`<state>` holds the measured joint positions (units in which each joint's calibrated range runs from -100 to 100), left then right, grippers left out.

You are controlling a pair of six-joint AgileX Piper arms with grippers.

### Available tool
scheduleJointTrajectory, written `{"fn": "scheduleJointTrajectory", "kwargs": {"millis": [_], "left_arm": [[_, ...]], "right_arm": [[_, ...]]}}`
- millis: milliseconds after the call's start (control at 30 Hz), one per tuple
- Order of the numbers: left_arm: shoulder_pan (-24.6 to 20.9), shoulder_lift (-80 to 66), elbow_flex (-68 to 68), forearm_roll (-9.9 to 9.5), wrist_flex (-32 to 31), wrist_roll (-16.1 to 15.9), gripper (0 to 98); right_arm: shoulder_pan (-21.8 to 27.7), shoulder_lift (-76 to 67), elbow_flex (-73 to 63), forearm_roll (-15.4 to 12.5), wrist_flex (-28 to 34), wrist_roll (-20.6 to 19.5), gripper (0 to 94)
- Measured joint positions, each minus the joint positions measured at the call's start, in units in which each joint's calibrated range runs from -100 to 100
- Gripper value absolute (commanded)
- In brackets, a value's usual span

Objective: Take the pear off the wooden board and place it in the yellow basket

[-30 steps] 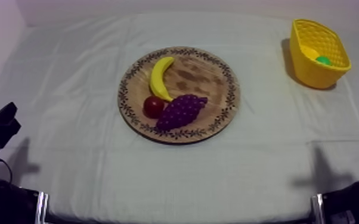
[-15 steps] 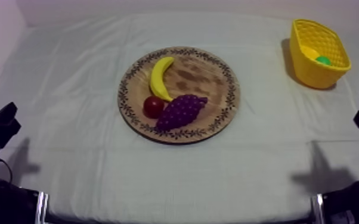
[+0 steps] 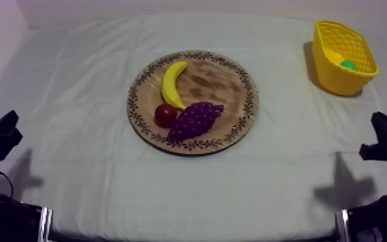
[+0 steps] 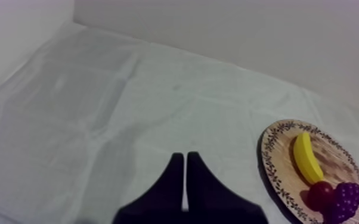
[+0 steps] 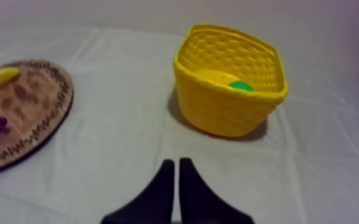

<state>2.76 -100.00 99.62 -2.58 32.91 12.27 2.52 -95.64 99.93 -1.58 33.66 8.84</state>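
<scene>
The pear (image 3: 341,62), yellow with a green end, lies inside the yellow basket (image 3: 347,82) at the far right of the table. From the right wrist view the pear (image 5: 226,79) rests low against the basket's (image 5: 223,114) inner wall. My right gripper (image 3: 384,136) hangs at the right edge, in front of the basket; its fingers (image 5: 176,170) lie together as a narrow wedge, holding nothing. My left gripper (image 3: 2,132) sits low at the left, also shut and empty (image 4: 185,164). The wooden board (image 3: 225,83) lies mid-table.
On the board lie a banana (image 3: 172,83), a small red fruit (image 3: 165,115) and a bunch of grapes (image 3: 196,120). The left wrist view shows the board (image 4: 337,164) off to one side, across bare cloth. Walls close the table's far and left sides.
My right gripper has come into the top view at the right edge and moved down. The left arm and the fruit have not moved.
</scene>
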Motion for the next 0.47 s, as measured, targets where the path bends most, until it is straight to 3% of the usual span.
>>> {"fn": "scheduleJointTrajectory", "kwargs": {"millis": [200, 467], "left_arm": [[0.00, 0.00, 0.00, 0.00, 0.00, -0.03, 0.1], [0.00, 0.00, 0.00, 0.00, 0.00, -0.03, 0.1]], "right_arm": [[0.07, 0.00, 0.07, 0.14, 0.40, 4.50, 0.5], [0.07, 0.00, 0.07, 0.23, 0.49, 3.17, 0.5]]}}
